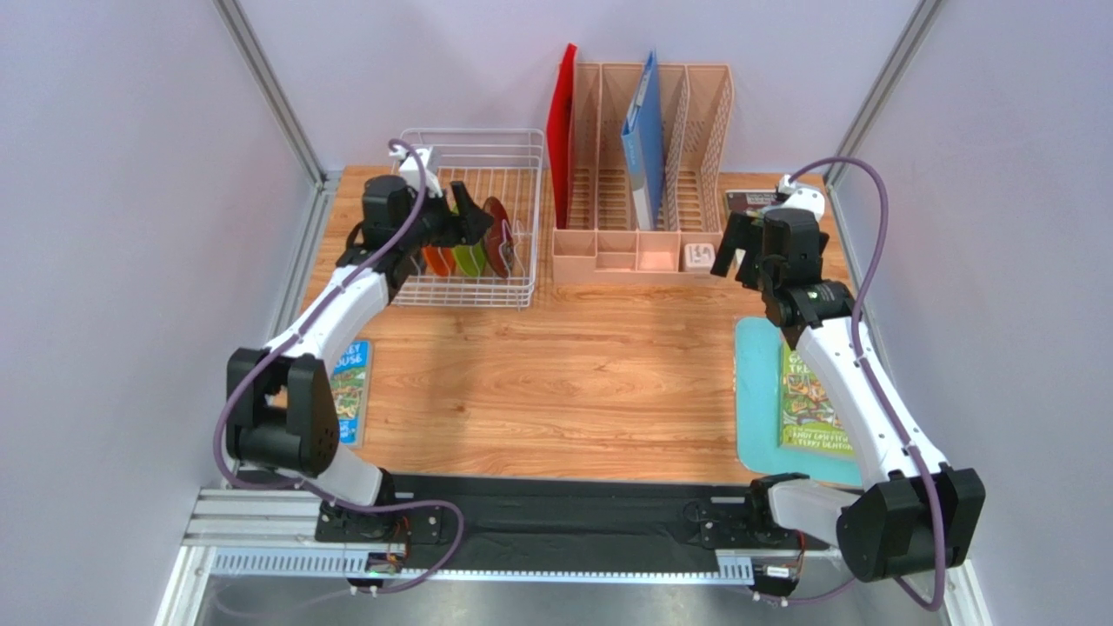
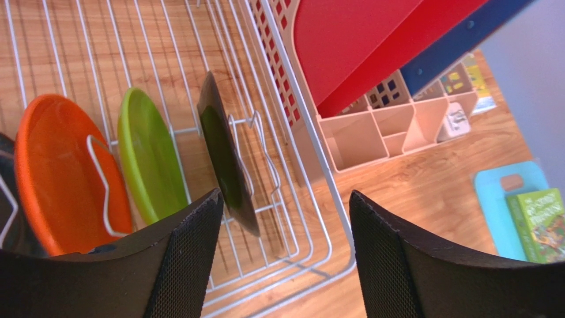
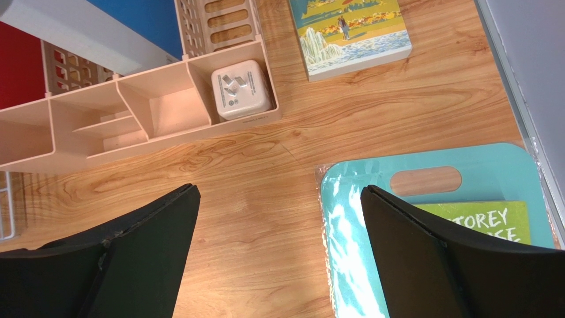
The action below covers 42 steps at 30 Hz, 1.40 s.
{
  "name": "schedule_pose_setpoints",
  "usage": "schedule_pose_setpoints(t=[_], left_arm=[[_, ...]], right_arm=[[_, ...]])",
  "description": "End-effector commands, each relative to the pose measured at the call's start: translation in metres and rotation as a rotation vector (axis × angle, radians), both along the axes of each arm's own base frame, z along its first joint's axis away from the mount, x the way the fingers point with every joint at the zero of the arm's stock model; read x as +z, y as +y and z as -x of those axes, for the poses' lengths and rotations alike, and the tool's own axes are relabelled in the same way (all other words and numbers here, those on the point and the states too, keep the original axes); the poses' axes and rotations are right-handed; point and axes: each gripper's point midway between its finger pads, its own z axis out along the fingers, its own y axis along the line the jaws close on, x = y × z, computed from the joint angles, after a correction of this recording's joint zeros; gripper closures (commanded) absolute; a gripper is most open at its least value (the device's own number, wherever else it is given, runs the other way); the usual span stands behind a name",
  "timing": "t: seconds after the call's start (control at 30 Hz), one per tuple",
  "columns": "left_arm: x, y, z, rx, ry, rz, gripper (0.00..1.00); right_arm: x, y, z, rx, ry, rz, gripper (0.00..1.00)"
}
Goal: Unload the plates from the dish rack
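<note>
The white wire dish rack [image 1: 512, 159] stands at the back left. In the left wrist view [image 2: 312, 119] plates stand upright between its dividers: an orange plate [image 2: 60, 165], a lime green plate [image 2: 149, 152] and a dark plate [image 2: 225, 159] seen edge-on. That last plate looks dark red from above [image 1: 498, 224]. A dark edge at the far left [image 2: 5, 205] may be another plate. My left gripper [image 1: 464, 215] [image 2: 285, 199] is open and empty above the rack, its left finger close to the dark plate. My right gripper [image 1: 738, 248] [image 3: 280, 192] is open and empty above bare table.
A peach-pink organiser [image 1: 640, 254] with red [image 1: 562, 124] and blue [image 1: 642, 137] folders stands right of the rack, a white adapter [image 3: 242, 89] in its front tray. A teal board [image 3: 351, 225] with a book [image 1: 810, 398] lies right. Other books lie left [image 1: 350, 385] and back right [image 3: 348, 30].
</note>
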Motion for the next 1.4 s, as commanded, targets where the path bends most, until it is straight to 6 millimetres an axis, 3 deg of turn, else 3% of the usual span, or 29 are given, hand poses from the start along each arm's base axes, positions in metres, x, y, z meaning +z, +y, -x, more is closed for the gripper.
schedule_pose_setpoints(t=[0.0,0.23,0.63,0.73,0.9,1.1,1.13,1.23,1.37], left_arm=[[0.021,-0.010,-0.037,0.061,-0.110,-0.093,0.25],[-0.009,-0.003,-0.059,0.177,-0.062,-0.185,0.32],[-0.050,-0.001,-0.065,0.241,0.007,-0.261,0.40],[-0.061,-0.004,-0.065,0.239,0.025,-0.274,0.49],[-0.073,-0.003,-0.066,0.262,0.041,-0.304,0.49],[-0.081,-0.010,-0.067,0.263,0.038,-0.344,0.67],[-0.082,-0.012,-0.066,0.262,0.039,-0.346,0.80],[-0.083,-0.011,-0.065,0.272,0.038,-0.356,1.00],[-0.071,-0.012,-0.061,0.284,0.008,-0.380,1.00]], right_arm=[[0.007,-0.002,-0.014,-0.010,-0.025,0.021,0.00],[-0.003,-0.004,-0.018,-0.022,-0.001,0.033,0.00],[-0.010,-0.007,-0.023,-0.039,0.016,0.050,0.00],[-0.012,-0.005,-0.025,-0.036,0.020,0.044,0.00],[-0.016,-0.005,-0.025,-0.035,0.031,0.044,0.00],[-0.019,-0.007,-0.025,-0.043,0.041,0.053,0.00],[-0.020,-0.007,-0.025,-0.043,0.044,0.054,0.00],[-0.019,-0.007,-0.025,-0.043,0.042,0.053,0.00],[-0.019,-0.007,-0.024,-0.045,0.042,0.056,0.00]])
